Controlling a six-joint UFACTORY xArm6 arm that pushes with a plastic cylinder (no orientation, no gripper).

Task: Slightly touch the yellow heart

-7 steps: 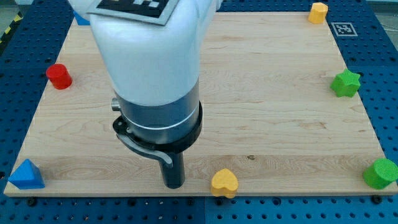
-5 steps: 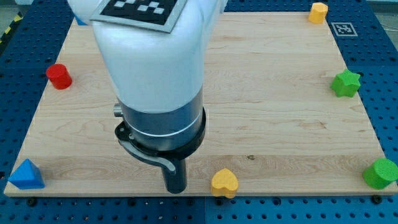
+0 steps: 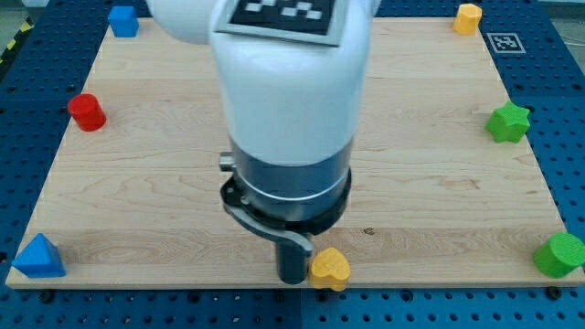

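Note:
The yellow heart (image 3: 331, 268) lies near the board's bottom edge, a little right of the middle. My tip (image 3: 292, 279) stands right against the heart's left side, touching or nearly touching it. The white and dark arm body (image 3: 288, 119) fills the middle of the view above the tip.
On the wooden board (image 3: 430, 137): a red cylinder (image 3: 87, 111) at left, a blue triangle (image 3: 37, 257) at bottom left, a blue block (image 3: 122, 20) at top left, a yellow block (image 3: 468, 17) at top right, a green star (image 3: 507, 122) at right, a green block (image 3: 559, 254) at bottom right.
My tip has slid to the view's right along the bottom edge, closing the gap to the yellow heart. The heart has not visibly moved. The blue block at top left is now uncovered.

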